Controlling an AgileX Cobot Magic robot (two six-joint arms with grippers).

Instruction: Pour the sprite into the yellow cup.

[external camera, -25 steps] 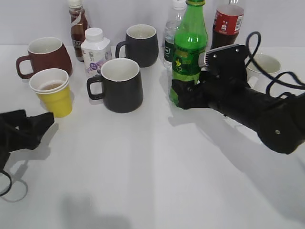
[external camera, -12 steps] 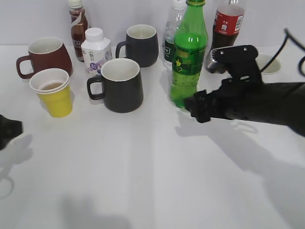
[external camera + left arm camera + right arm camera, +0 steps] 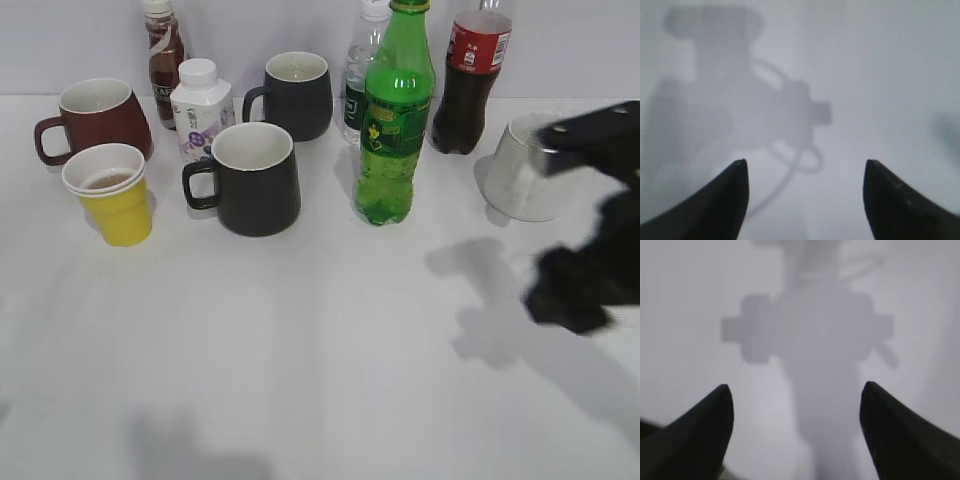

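The sprite (image 3: 397, 115) stands upright and capped toward the back of the white table (image 3: 300, 380), with a clear water bottle (image 3: 362, 70) just behind it and a cola bottle (image 3: 472, 80) to its right. The yellow cup (image 3: 113, 193) sits well apart at the left, in front of a brown-red mug (image 3: 95, 118). A black mug (image 3: 252, 178), a second dark mug (image 3: 294, 94) and a small white bottle (image 3: 200, 106) stand between them. A pale cup (image 3: 520, 170) is at the right. The right gripper (image 3: 796, 432) hangs over bare table, jaws spread wide, holding nothing; the left gripper (image 3: 805, 195) likewise gapes empty.
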